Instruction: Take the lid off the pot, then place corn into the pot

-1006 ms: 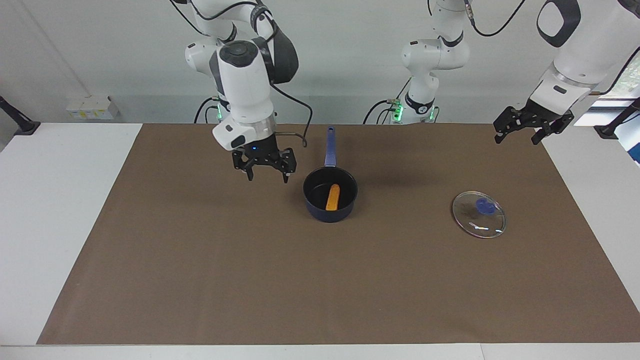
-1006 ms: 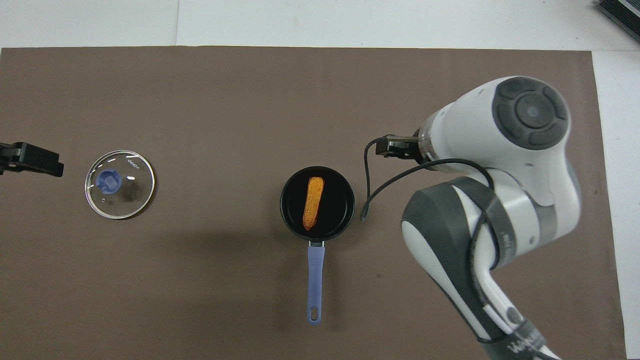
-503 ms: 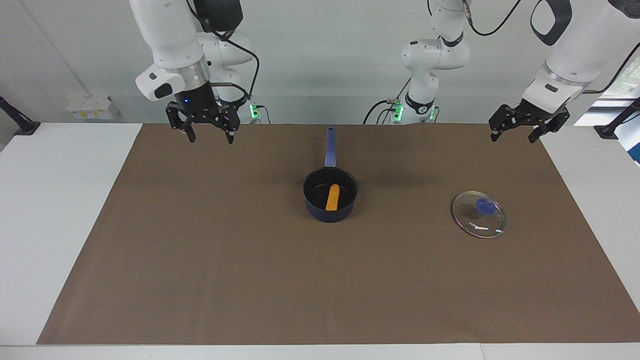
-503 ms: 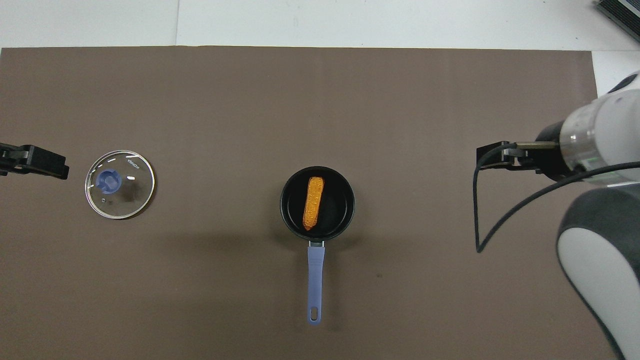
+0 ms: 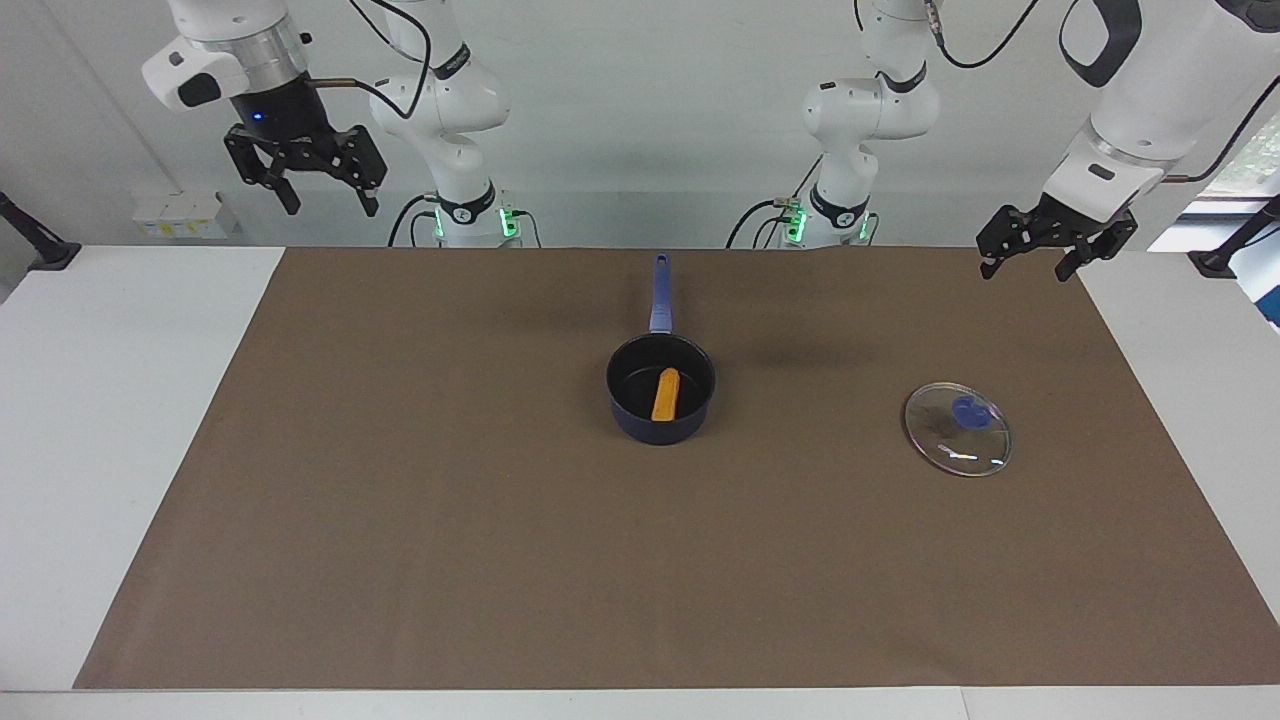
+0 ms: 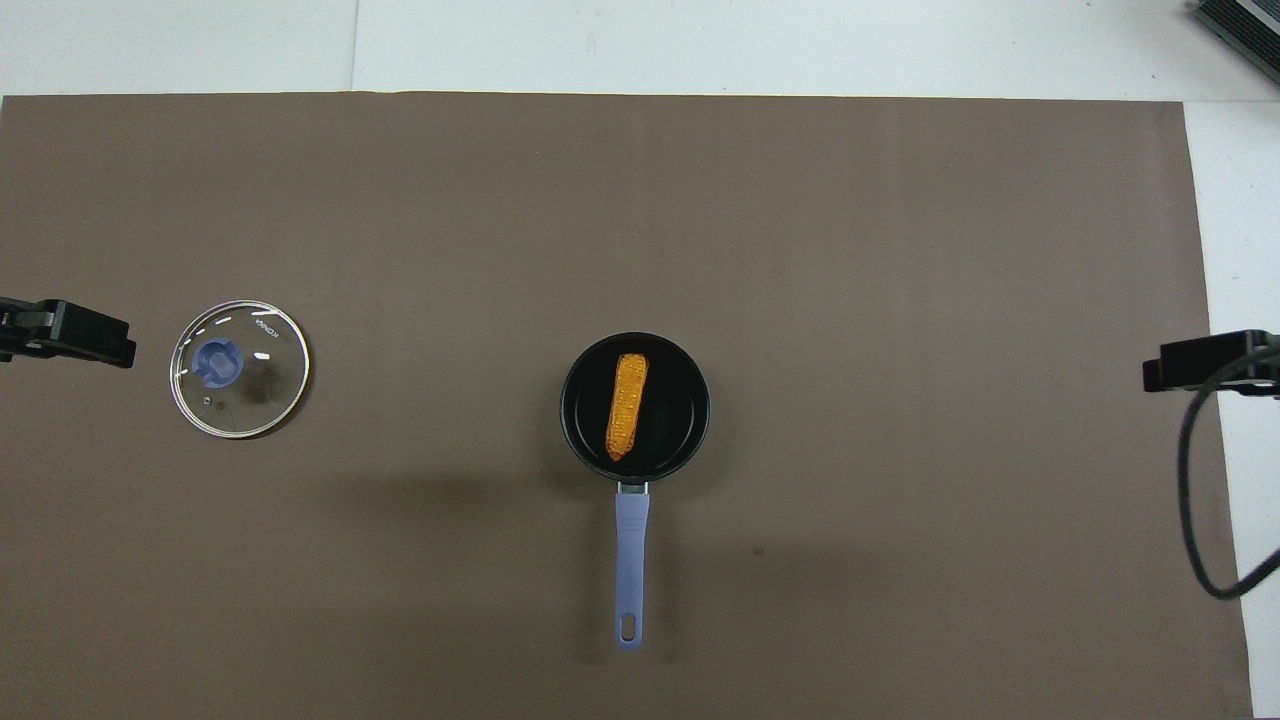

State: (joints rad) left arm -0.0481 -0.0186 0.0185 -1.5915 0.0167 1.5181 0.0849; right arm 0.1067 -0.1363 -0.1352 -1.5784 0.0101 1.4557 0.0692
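The dark blue pot (image 5: 648, 428) stands on the middle of the brown mat, its long handle (image 5: 659, 292) pointing toward the robots. The orange-yellow corn (image 5: 665, 395) lies inside it, and shows in the overhead view (image 6: 627, 405) on the pot's black bottom (image 6: 680, 410). The glass lid (image 5: 957, 428) with its blue knob lies flat on the mat toward the left arm's end, well apart from the pot; it also shows in the overhead view (image 6: 240, 368). My right gripper (image 5: 331, 205) is open, empty and raised high over the table's edge at its own end. My left gripper (image 5: 1025, 268) is open and empty over the mat's left side near the lid.
The brown mat (image 5: 400, 520) covers most of the white table (image 5: 120, 400). The two arm bases (image 5: 465, 215) stand at the table's edge nearest the robots. A small white box (image 5: 185, 215) sits by the wall at the right arm's end.
My right gripper has pulled away from beside the pot, rising and swinging out to its own end of the table. The left gripper has barely moved. Pot, corn and lid are still.
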